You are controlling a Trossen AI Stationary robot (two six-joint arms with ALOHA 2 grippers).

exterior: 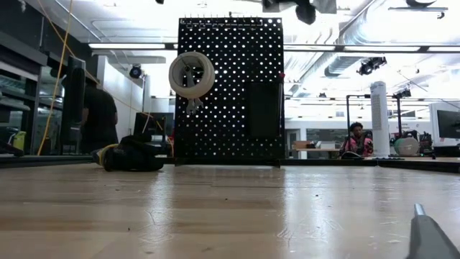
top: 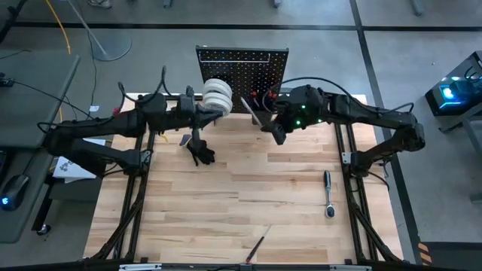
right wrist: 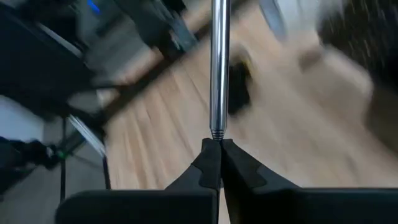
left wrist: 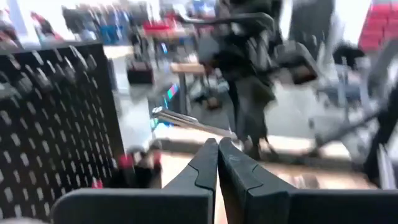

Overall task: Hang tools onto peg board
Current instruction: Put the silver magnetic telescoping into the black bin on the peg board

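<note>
High view: right gripper point(top: 265, 126), clamped on a silver rod point(top: 251, 111), should approach the peg board point(top: 242, 66) slowly; left gripper point(top: 202, 156) is closed, empty.

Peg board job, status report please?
Right gripper shut on silver rod near peg board. Left gripper shut, empty. White tape rolls hung. Ratchet and screwdriver remain on table.

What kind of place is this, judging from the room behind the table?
Probably a robotics lab or workshop. Two robot arms work at a wooden table with a peg board for tools. Behind it, the low view shows a concrete-floored hall with ceiling strip lights, monitors and a seated person.
</note>
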